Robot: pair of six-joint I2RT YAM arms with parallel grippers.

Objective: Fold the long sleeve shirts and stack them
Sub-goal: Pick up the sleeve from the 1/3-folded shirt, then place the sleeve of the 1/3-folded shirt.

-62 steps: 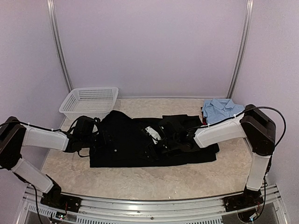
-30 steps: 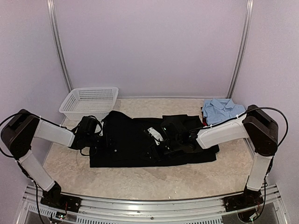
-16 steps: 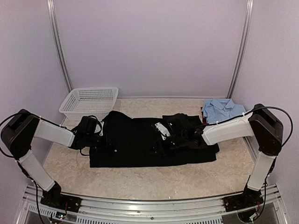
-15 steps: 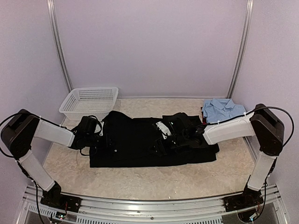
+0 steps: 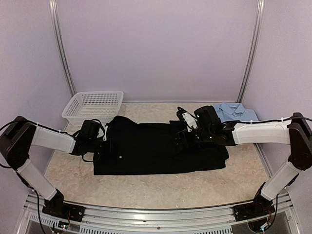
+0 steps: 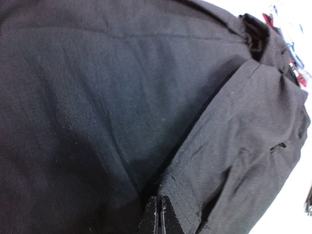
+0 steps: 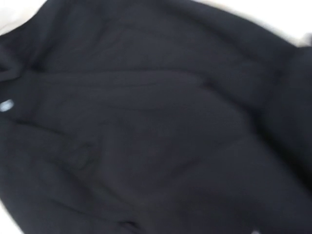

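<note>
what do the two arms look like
Both have white tube-like links, as on the left arm and right arm, joined by chunky black joints. Thin black cables loop along them. The left gripper has slim black fingers.

- Large black collared fabric shirt (image 5: pixel 146 151): plain black all over, no pattern.
- Small light blue collared shirt (image 5: pixel 234 112): plain pale blue.
- Red-and-black cloth scrap (image 6: pixel 267 19): red with black, pattern unclear.
- White rectangular plastic mesh basket (image 5: pixel 92 106): white throughout.
- Beige stone-look tabletop (image 5: pixel 161 185): mottled cream and beige.
</note>
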